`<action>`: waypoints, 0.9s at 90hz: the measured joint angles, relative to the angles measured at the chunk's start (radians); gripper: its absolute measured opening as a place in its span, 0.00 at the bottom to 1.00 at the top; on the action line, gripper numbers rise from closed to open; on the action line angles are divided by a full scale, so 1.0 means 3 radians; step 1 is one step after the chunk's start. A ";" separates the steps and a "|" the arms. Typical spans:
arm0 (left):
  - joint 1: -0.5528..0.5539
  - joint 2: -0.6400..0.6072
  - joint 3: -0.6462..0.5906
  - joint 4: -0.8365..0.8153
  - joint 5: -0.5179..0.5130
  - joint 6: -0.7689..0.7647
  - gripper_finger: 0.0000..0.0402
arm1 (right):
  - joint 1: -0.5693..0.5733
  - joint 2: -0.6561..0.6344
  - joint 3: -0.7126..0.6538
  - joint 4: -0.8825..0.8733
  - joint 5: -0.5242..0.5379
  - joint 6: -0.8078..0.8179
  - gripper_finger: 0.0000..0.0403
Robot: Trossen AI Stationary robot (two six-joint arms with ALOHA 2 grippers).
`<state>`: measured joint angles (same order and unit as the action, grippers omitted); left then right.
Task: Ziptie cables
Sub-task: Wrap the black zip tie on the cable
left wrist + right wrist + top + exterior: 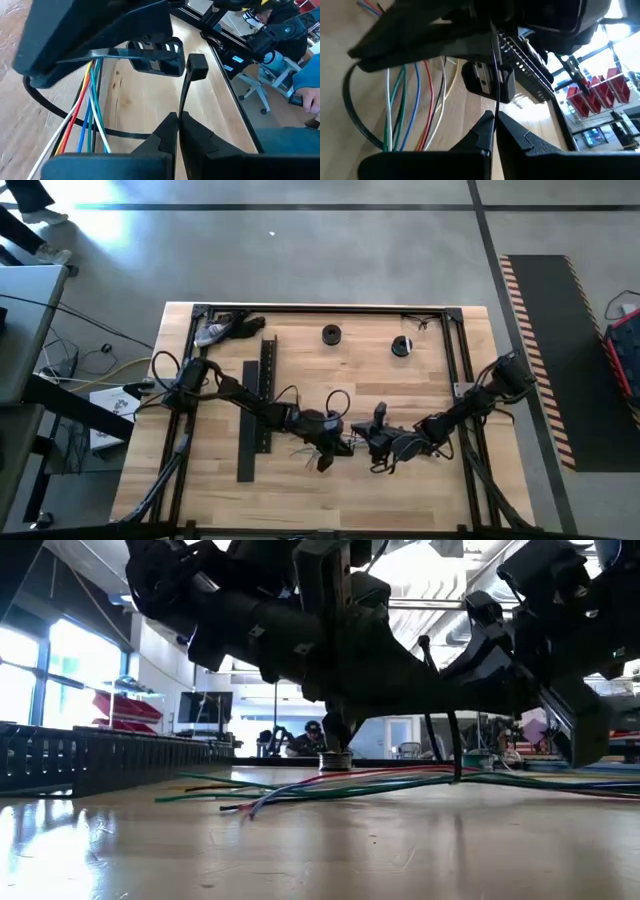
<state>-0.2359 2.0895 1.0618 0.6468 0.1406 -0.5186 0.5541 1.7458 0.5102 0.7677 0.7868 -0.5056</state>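
in the high view the cables point(310, 448) are too thin to count, and the two arms hide most of the bundle where they meet. the left gripper point(335, 448) and right gripper point(372, 442) are dark shapes there, their fingertips not separable. in the low view both arms run off the upper edge, and the black channel point(90, 755) is cut by the left edge. in the left wrist view the cables point(85, 120) leave the frame at the bottom.

Bright window backlight silhouettes the arms in the low view; tabletop point(320, 840) glares, foreground blurred.
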 joint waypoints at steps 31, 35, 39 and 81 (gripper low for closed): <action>0.0000 0.0000 0.0000 0.0000 0.0000 0.0019 0.00 | -0.0015 0.0000 0.0196 -0.0369 0.0024 0.0030 0.00; 0.0000 0.0000 0.0000 0.0000 -0.0001 0.0020 0.00 | -0.0016 0.0000 0.0180 -0.0407 0.0065 0.0038 0.00; 0.0000 0.0000 0.0000 -0.0004 -0.0001 0.0020 0.00 | -0.0016 0.0000 0.0159 -0.0407 0.0098 0.0030 0.00; -0.0001 0.0000 0.0000 -0.0090 -0.0003 0.0024 0.00 | 0.0006 0.0000 0.0150 -0.0291 0.0106 -0.0213 0.00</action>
<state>-0.2363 2.0895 1.0618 0.6198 0.1398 -0.5115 0.5560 1.7458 0.5552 0.6803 0.8185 -0.5696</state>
